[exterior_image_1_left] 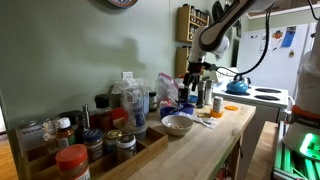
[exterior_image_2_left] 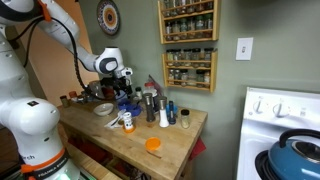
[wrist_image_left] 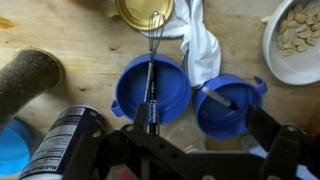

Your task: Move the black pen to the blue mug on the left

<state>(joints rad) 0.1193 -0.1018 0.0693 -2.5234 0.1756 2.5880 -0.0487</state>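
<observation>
In the wrist view two blue mugs stand side by side on the wooden counter. The black pen point(wrist_image_left: 151, 95) stands in the left blue mug point(wrist_image_left: 128, 92), with a wire whisk leaning beside it. The right blue mug point(wrist_image_left: 232, 112) holds a grey marker point(wrist_image_left: 222, 99). My gripper point(wrist_image_left: 200, 120) hangs right above both mugs, its fingers spread wide; the left finger is just beside the pen, not clamping it. In both exterior views the gripper point(exterior_image_1_left: 195, 72) point(exterior_image_2_left: 122, 78) hovers low over the clutter at the back of the counter.
A bowl of seeds point(wrist_image_left: 295, 35), a white cloth point(wrist_image_left: 200, 40), a jar point(wrist_image_left: 145, 12), a dark cylinder point(wrist_image_left: 25, 80) and a can point(wrist_image_left: 60, 140) crowd the mugs. Spice jars point(exterior_image_1_left: 70, 150) fill the counter's near end. A stove with a blue kettle point(exterior_image_1_left: 237, 87) stands beside it.
</observation>
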